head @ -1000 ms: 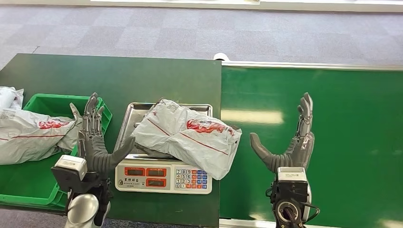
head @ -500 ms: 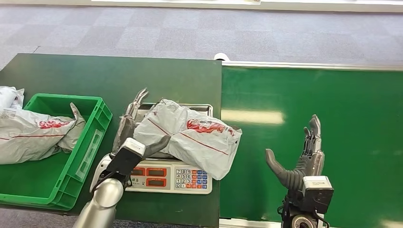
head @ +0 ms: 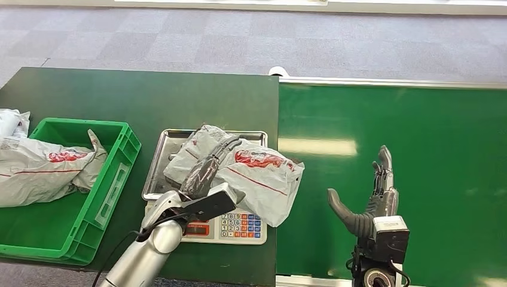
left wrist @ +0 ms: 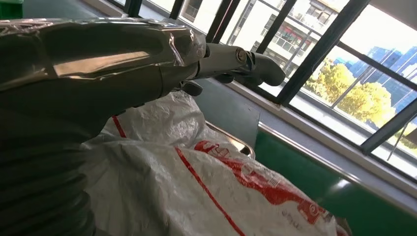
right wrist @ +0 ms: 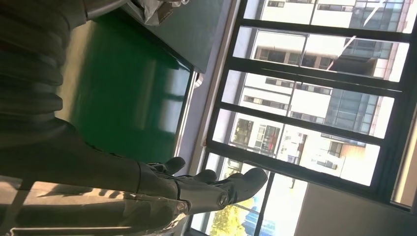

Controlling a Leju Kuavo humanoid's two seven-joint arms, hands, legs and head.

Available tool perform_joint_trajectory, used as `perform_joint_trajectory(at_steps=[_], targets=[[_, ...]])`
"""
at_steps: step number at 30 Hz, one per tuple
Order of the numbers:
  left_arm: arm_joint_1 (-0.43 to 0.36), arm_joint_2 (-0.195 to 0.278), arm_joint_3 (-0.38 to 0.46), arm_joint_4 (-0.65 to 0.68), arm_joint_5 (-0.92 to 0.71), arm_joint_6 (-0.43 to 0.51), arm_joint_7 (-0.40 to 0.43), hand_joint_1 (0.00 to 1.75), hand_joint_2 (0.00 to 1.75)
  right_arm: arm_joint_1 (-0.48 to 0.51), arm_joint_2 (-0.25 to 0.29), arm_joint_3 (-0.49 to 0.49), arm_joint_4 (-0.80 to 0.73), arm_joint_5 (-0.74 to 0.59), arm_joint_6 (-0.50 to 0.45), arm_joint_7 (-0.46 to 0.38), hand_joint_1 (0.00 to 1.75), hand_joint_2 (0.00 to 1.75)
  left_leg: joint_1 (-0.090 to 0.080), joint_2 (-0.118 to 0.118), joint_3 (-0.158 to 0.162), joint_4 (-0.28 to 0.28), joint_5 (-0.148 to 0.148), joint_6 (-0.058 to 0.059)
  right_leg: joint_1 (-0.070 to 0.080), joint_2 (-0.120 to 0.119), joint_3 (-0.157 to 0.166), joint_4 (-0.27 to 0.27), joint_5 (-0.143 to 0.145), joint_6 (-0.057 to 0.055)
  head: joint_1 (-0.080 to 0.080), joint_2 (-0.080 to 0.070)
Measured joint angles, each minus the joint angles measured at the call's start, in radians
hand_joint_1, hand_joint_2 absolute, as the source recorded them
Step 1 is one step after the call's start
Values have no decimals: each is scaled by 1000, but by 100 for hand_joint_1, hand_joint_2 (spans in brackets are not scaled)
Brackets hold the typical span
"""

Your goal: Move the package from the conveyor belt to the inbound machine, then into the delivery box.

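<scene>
A grey-white package with red print lies on the steel tray of the scale, its right end hanging over the keypad. My left hand stretches over the package's left part, fingers straight and apart, thumb toward the scale's front; I cannot tell whether it touches the plastic. In the left wrist view the fingers reach out just above the package. Over the green conveyor belt, to the right of the scale, my right hand stands spread and holds nothing.
A green delivery box at the left of the dark table holds another grey package. More bags lie at the far left edge. The belt's metal rail runs along the far side.
My left hand has swung right from beside the green box to over the package on the scale. My right hand has drawn back toward me and sunk a little over the belt.
</scene>
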Motion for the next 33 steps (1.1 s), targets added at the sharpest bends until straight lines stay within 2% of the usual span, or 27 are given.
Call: perform_joint_trajectory(at_steps=[10,15,16,19,20,28,33], targets=[[-45,3,-86,126,-165,-44,78,0,175,-14,5,0,25,25,25,11,0,175,0,0,0,0,0,0,0,0,0,0,0,0,0,0],[-55,3,-101,168,-191,-49,87,0,175,-16,11,0,33,30,32,17,0,175,0,0,0,0,0,0,0,0,0,0,0,0,0,0],[-56,3,-102,173,-192,-50,87,36,175,-16,12,-1,34,32,33,17,0,175,0,0,0,0,0,0,0,0,0,0,0,0,0,0],[-56,4,-102,182,-190,-53,85,159,175,-15,15,-1,34,38,37,19,0,175,0,0,0,0,0,0,0,0,0,0,0,0,0,0],[-56,4,-102,185,-188,-53,82,166,175,-14,16,-2,34,41,38,19,0,175,0,0,0,0,0,0,0,0,0,0,0,0,0,0],[-53,7,-95,188,-173,-44,61,171,175,-1,24,-7,34,51,38,22,0,175,0,-1,1,0,0,0,0,-1,2,0,0,0,0,0],[-42,5,-76,174,-121,9,41,175,175,7,27,-9,34,53,38,22,0,175,0,0,3,0,0,0,0,0,4,0,0,0,0,0]])
